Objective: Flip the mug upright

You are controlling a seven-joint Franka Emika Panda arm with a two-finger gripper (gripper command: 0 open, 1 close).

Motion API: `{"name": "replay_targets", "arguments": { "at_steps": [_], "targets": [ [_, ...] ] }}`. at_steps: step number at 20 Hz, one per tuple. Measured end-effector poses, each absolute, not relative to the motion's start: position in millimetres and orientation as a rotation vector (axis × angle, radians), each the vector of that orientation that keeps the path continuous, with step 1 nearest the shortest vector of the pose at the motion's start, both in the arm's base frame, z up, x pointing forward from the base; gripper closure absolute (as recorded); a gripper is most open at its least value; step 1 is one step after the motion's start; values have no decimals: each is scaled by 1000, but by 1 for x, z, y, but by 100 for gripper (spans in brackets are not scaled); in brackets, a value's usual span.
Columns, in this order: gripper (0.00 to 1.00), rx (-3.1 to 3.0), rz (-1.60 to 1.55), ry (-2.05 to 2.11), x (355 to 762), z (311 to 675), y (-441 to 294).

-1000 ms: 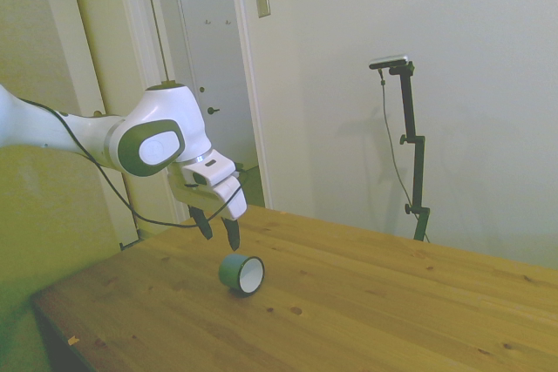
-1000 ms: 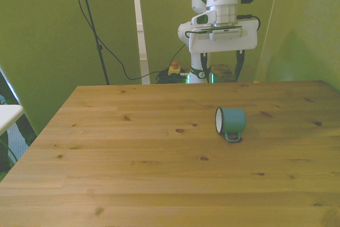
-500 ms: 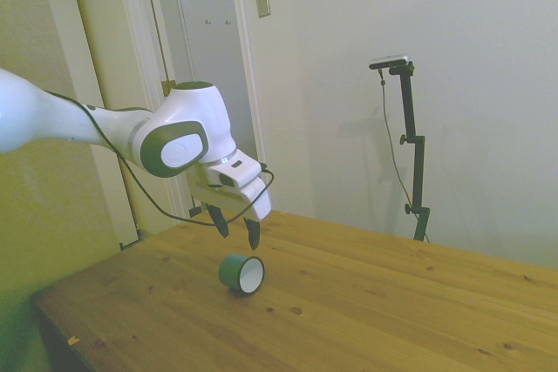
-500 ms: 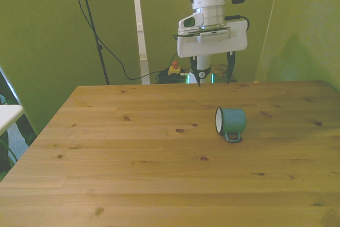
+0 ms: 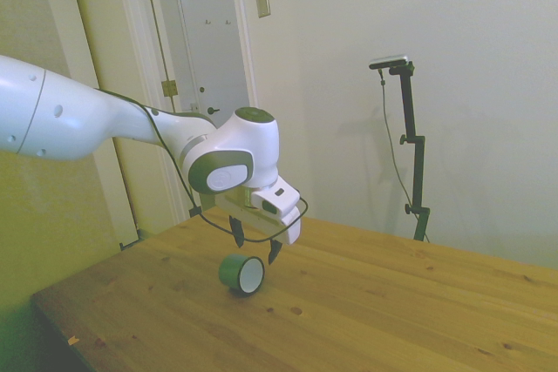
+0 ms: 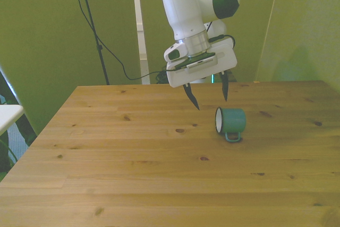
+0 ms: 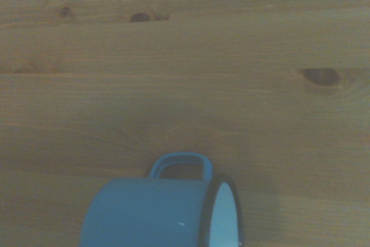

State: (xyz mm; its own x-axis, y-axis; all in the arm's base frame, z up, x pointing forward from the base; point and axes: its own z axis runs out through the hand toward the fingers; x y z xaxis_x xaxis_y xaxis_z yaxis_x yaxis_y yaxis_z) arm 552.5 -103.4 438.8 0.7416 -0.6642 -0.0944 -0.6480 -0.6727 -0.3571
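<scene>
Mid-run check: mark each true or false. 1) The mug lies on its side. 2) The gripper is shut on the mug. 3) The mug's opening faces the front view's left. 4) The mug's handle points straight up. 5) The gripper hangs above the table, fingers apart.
1) True: the mug lies on its side on the table.
2) False: the gripper is open and clear of the mug.
3) True: its white inside shows toward the front view's left.
4) False: the handle lies low against the table on the camera's side.
5) True: both fingers are spread, their tips off the wood.
</scene>
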Motion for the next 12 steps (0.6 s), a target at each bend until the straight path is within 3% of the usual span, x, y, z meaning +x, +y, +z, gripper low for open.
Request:
{"name": "replay_targets", "arguments": {
  "at_steps": [12],
  "targets": [
    [0,-2498,156,798,570,381,-73]
  ]
}}
